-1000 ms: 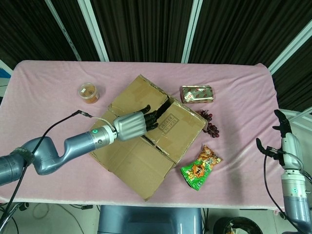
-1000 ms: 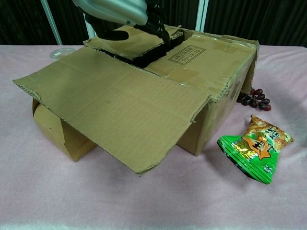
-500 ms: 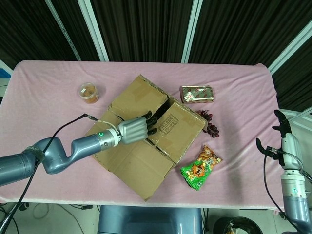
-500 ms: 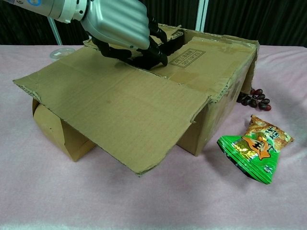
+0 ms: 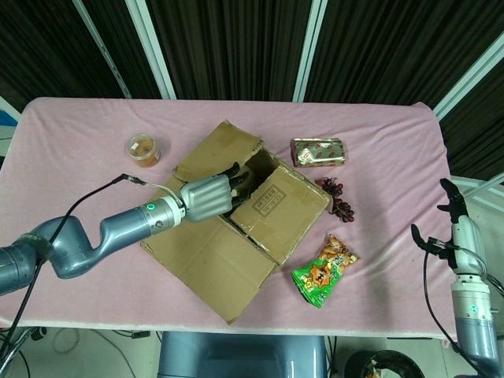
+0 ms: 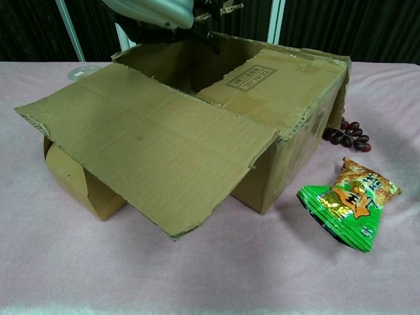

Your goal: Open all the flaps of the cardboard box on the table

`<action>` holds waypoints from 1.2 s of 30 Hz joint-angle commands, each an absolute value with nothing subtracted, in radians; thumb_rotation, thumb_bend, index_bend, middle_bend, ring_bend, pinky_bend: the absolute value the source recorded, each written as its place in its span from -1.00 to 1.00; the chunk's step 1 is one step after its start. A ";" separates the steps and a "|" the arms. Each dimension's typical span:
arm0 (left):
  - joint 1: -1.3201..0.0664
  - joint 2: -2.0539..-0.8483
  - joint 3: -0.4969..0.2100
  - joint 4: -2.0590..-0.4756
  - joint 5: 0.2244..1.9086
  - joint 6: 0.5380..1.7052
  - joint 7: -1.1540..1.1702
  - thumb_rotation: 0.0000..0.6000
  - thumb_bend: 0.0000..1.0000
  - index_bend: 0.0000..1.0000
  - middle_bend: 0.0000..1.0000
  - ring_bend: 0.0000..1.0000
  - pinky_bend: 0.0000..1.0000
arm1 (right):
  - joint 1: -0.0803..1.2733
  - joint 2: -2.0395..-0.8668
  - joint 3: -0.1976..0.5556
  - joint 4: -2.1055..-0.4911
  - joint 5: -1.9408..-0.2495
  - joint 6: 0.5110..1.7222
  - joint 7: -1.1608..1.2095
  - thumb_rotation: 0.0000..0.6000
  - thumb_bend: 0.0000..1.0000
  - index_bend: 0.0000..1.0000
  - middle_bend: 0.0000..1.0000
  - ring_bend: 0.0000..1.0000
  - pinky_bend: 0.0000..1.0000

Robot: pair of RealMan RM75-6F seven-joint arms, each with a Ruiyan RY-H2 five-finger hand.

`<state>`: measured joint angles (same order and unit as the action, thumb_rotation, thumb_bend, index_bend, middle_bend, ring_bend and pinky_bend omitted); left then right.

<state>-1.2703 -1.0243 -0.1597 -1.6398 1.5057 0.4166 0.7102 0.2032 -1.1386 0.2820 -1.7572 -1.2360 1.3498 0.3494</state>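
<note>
The cardboard box (image 5: pixel 236 213) stands mid-table. Its large near flap (image 6: pixel 144 138) is folded out toward the front edge. The far-left flap (image 5: pixel 216 150) is raised, and the dark inside of the box shows beneath it. My left hand (image 5: pixel 206 197) reaches in from the left, its dark fingers (image 5: pixel 233 183) hooked on that flap's edge; in the chest view the left hand (image 6: pixel 154 10) sits at the top edge. The labelled flap (image 6: pixel 262 79) still lies flat over the right half. My right hand (image 5: pixel 450 228) hangs beyond the table's right edge, fingers apart, holding nothing.
An orange jar (image 5: pixel 144 148) stands left of the box. A foil packet (image 5: pixel 318 152) and dark grapes (image 5: pixel 339 201) lie on its right. A green snack bag (image 5: pixel 323 272) lies near the box's front right corner. Pink cloth (image 5: pixel 394 157) covers the table.
My left hand's fingers went into the gap between the top flaps and pulled back left, lifting the far-left flap up. The box opening now shows. The right hand barely moved.
</note>
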 commanded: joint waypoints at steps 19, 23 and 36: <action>-1.101 -0.735 -0.103 -1.719 1.443 0.557 0.758 1.00 0.38 -0.82 -0.06 -0.91 -0.69 | 0.203 -1.142 0.274 -1.775 -1.244 1.345 0.339 1.00 -0.18 -0.97 -0.93 -0.97 -0.52; -1.049 -0.740 -0.070 -1.701 1.405 0.570 0.772 1.00 0.38 -0.84 -0.06 -0.91 -0.69 | 0.202 -1.141 0.272 -1.778 -1.242 1.343 0.335 1.00 -0.18 -0.97 -0.93 -0.97 -0.52; -0.958 -0.799 -0.036 -1.631 1.320 0.642 0.800 1.00 0.38 -0.86 -0.09 -0.91 -0.69 | 0.202 -1.144 0.274 -1.774 -1.238 1.346 0.326 1.00 -0.17 -0.97 -0.93 -0.97 -0.52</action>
